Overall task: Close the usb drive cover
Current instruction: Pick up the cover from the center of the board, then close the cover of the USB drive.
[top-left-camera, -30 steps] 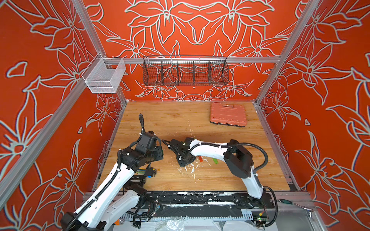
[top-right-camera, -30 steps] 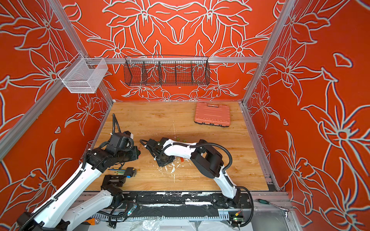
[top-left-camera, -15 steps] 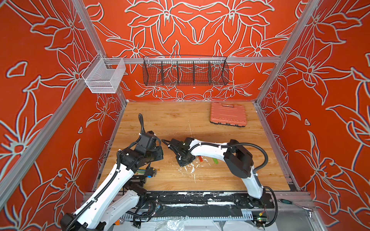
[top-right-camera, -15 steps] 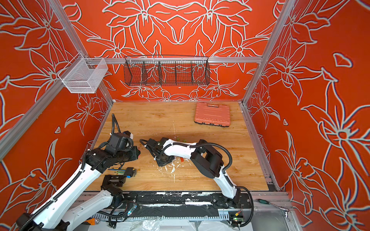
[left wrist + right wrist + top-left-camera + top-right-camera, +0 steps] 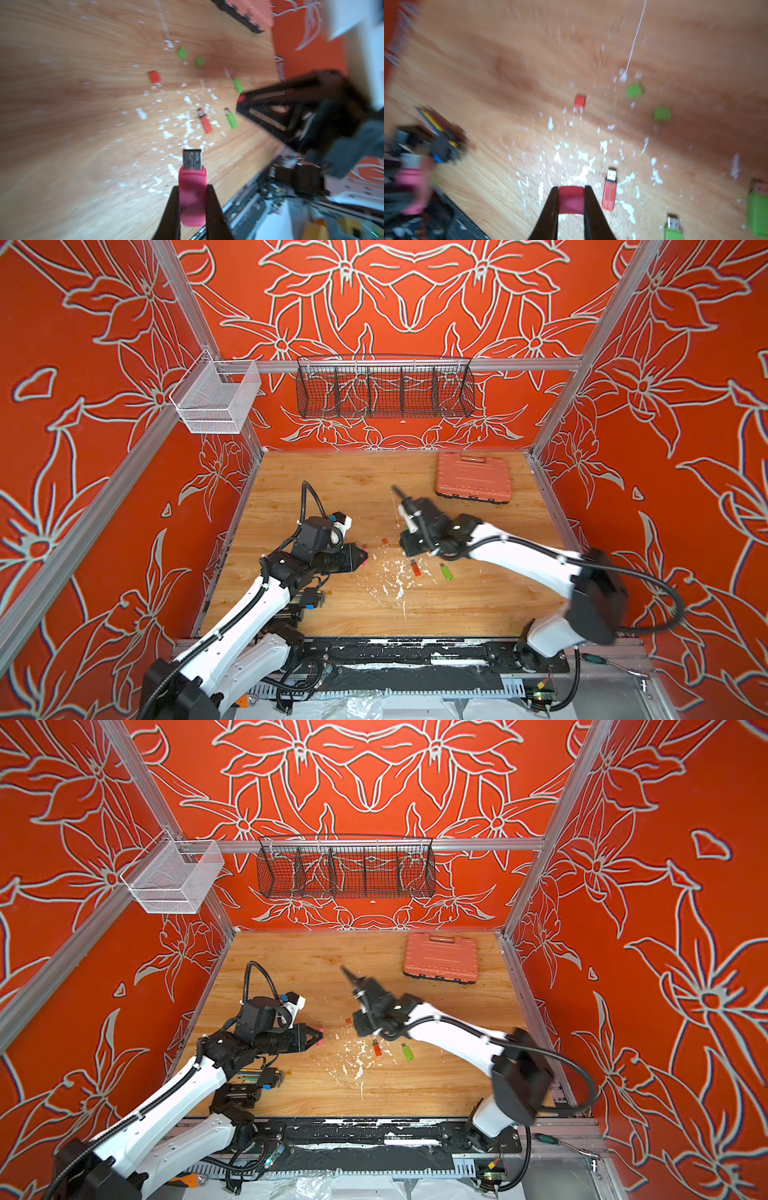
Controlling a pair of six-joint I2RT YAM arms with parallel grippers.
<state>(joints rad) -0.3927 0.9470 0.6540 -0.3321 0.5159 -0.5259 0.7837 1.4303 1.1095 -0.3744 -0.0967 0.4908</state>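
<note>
Left wrist view shows the wooden table (image 5: 72,93) scattered with white flecks (image 5: 141,113). Left gripper (image 5: 192,187) is clamped tight on the pink usb drive (image 5: 192,176), which sits above the table with its metal plug bare. Right gripper (image 5: 571,188), apart from it, pinches the pink cover (image 5: 571,199) between its two fingers.

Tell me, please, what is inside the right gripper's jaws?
A pink USB cap is pinched in the right gripper, its sides covered by the fingers. Whether anything sits inside the cap cannot be seen.
</note>
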